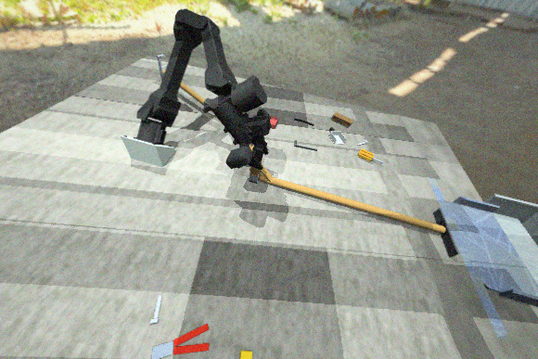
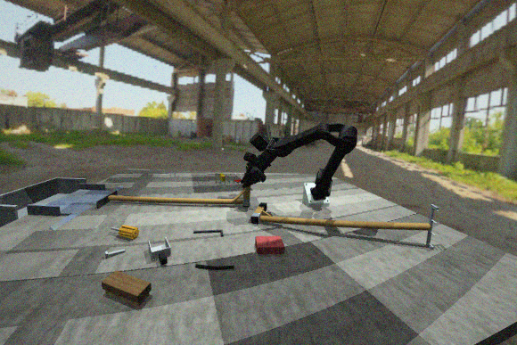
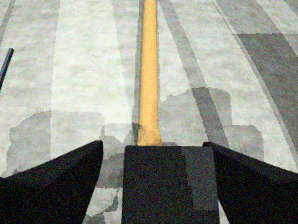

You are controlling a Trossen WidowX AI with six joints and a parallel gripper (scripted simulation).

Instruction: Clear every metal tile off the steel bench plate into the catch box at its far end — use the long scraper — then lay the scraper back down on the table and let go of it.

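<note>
From here, the tool [image 1: 258, 165] [image 2: 246, 184] [image 3: 153, 148] stands apart at the grip end of the long scraper [image 1: 357, 204] [image 2: 174, 200] [image 3: 149, 75], whose blade end lies beside the bench plate [image 1: 482, 237] [image 2: 73, 199]. Lifting away crookedly, a finger could snag the scraper's upright grip and drag it.

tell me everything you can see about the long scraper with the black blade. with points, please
The long scraper [image 1: 357, 202] [image 2: 174, 200] [image 3: 149, 75] has a straight, round, yellow-brown shaft that looks wooden. At one end is a dark crosswise blade [image 1: 446, 233], at the near edge of the bluish bench plate [image 1: 482, 237] [image 2: 73, 199]. At the other end, a slanting piece joins an upright grip block [image 2: 246, 196] by the gripper [image 1: 257, 169] [image 2: 246, 184] [image 3: 152, 145], whose jaws are open.
</note>
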